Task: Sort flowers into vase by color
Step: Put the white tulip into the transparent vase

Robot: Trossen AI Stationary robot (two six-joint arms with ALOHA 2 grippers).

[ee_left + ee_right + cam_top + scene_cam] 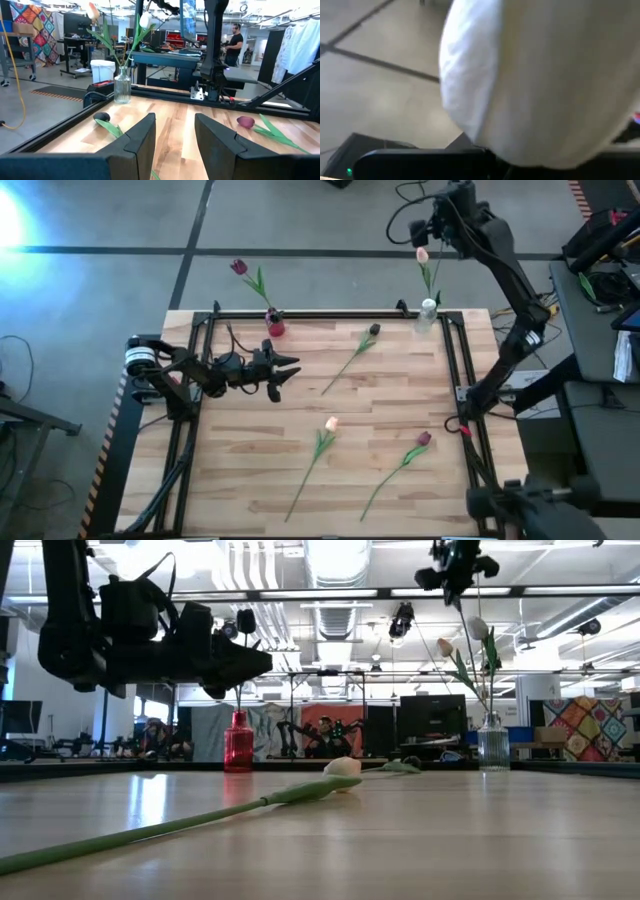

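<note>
A clear vase (pixel 428 312) at the table's far right edge holds a peach tulip (pixel 93 10) and a white tulip (pixel 145 20). A red vase (pixel 275 327) at the far edge holds a dark tulip (pixel 238 267). Three tulips lie flat on the table: a blackish one (pixel 373 330), a peach one (pixel 331 423) and a maroon one (pixel 423 438). My right gripper (pixel 457 585) is shut, high above the clear vase, close over the white tulip's head (pixel 535 75), which fills its wrist view. My left gripper (pixel 293 370) is open and level over the table's left part, with nothing between its fingers. My right gripper is next to the white tulip's head (pixel 478 628), coming at it from above and slanting down. The head blocks the wrist view, so I cannot tell whether the fingers touch the flower.
A black frame (pixel 450 360) runs around the tabletop. Desks and gear stand beyond the right edge (pixel 600 300). A person (pixel 234 42) stands far off in the room.
</note>
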